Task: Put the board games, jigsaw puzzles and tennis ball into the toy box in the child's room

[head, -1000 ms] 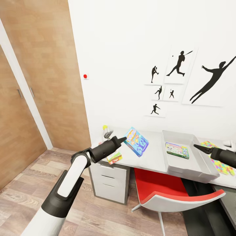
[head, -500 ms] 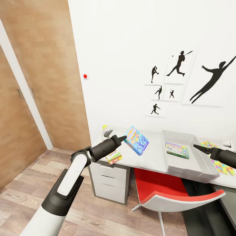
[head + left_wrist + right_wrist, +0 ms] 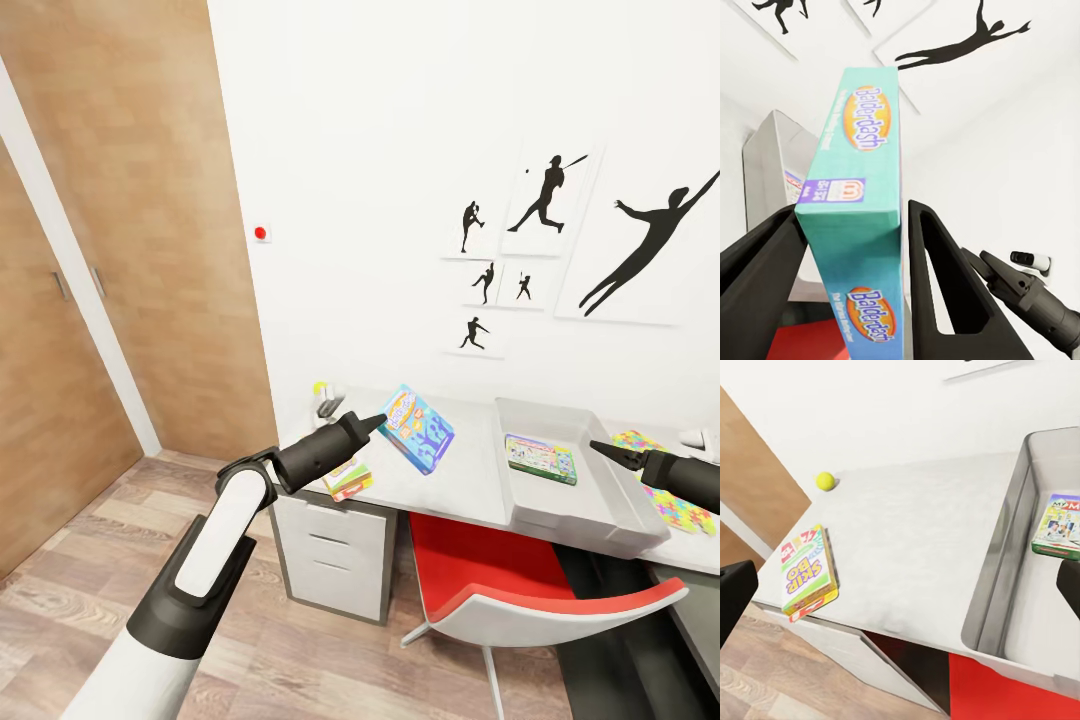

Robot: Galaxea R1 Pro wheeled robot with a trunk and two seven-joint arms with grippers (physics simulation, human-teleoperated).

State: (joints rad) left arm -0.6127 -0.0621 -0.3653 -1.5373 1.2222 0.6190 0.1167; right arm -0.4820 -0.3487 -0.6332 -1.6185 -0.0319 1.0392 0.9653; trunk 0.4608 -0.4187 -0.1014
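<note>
Head view: the left end effector (image 3: 378, 422) is clamped on the blue board game (image 3: 416, 430), holding it tilted in the air above the counter (image 3: 460, 480), between the counter's left end and the toy box (image 3: 575, 520). In the left wrist view the two dark fingers (image 3: 945, 289) press the broad faces of this "Balderdash" box (image 3: 859, 225). The right end effector (image 3: 607, 452) hovers over the right rim of the toy box; whether its jaws are open or closed cannot be told. Inside the toy box lies the white-green Monopoly game (image 3: 541, 458), flat on the floor of the bin. The Skip-Bo game (image 3: 808, 570) lies flat at the counter's left front corner, partly overhanging the edge. The tennis ball (image 3: 826, 481) rests near the wall at the counter's left end. A jigsaw puzzle (image 3: 668, 497) lies flat on the counter to the right of the toy box. A red chair (image 3: 520, 590) stands under the counter.
</note>
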